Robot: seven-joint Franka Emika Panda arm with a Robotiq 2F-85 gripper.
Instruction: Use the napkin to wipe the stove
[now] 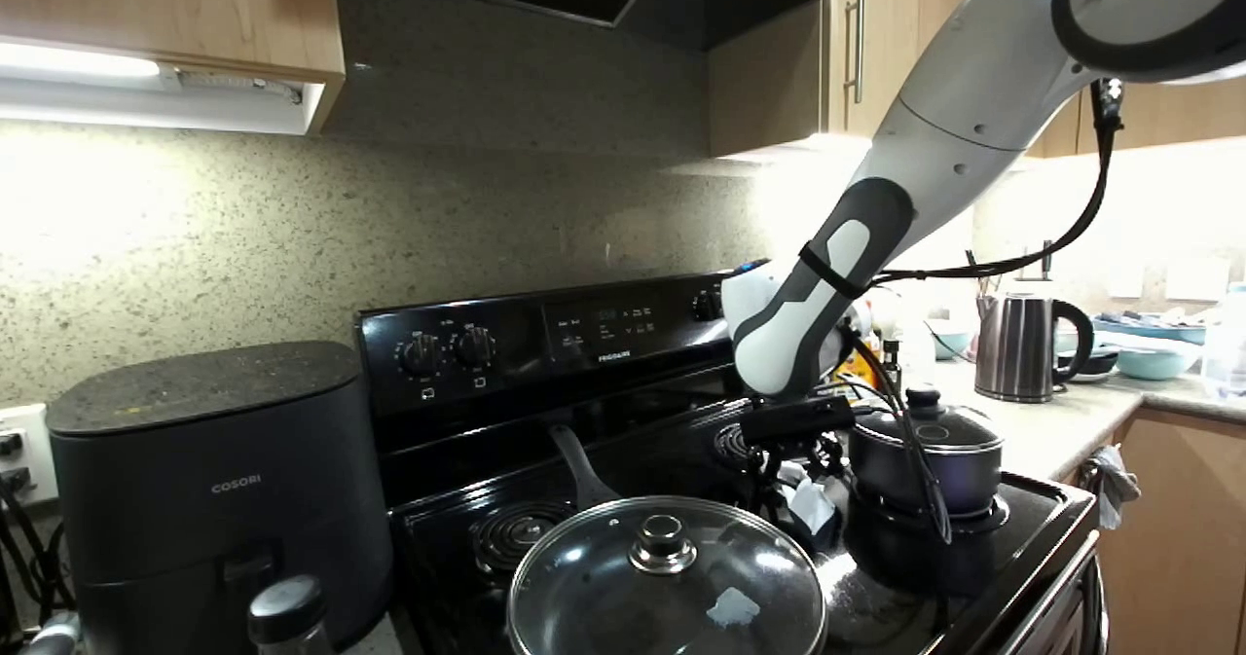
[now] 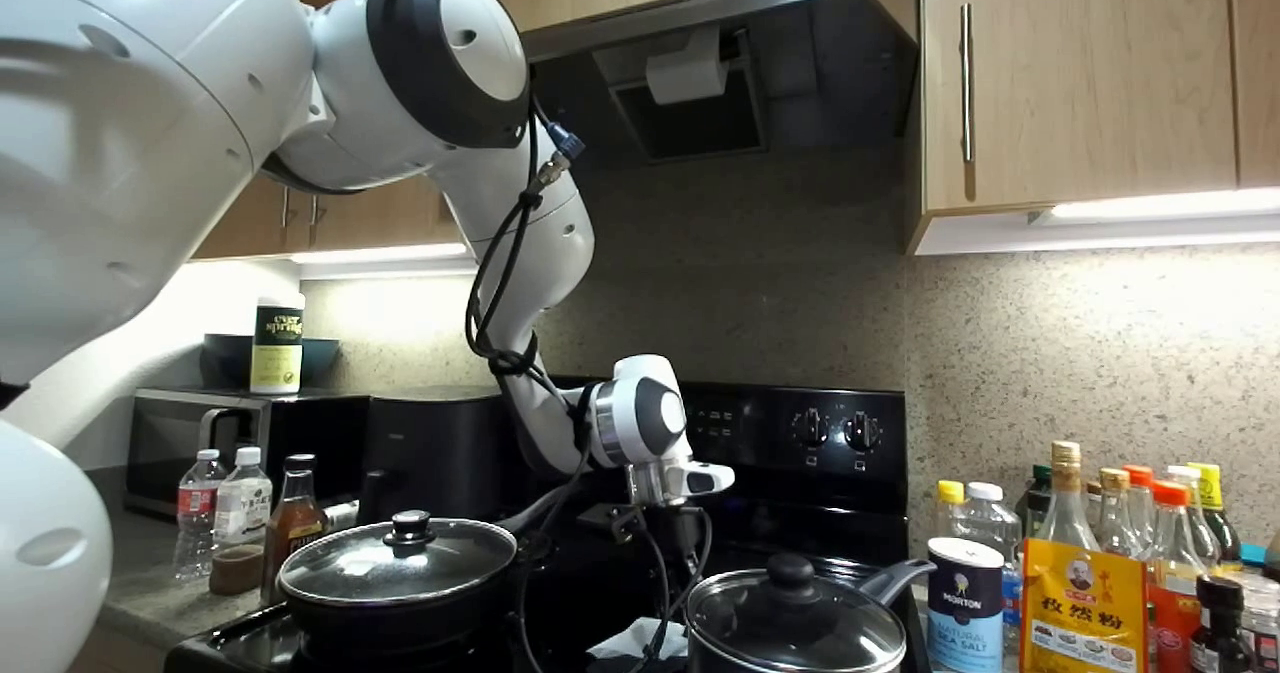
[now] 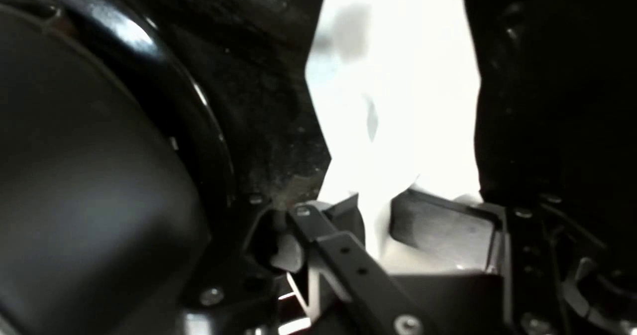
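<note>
At left in an exterior view stands a dark, barrel-shaped appliance. Beside it, the glossy black stove bears a round, glass-lidded black pan. To its right, the jaws are clamped on the crumpled white napkin, low at the stove; whether it touches, I cannot tell. Next come a dark blue, glass-lidded pot and, on the pale worktop, a steel kettle.

Napkin white; stove black. Arm white and dark grey. Gripper black. Backsplash speckled beige. Cabinets pale wood-grain. Salt can navy over light blue, white lid. Pouch yellow-orange. Kettle silver, black handle.
</note>
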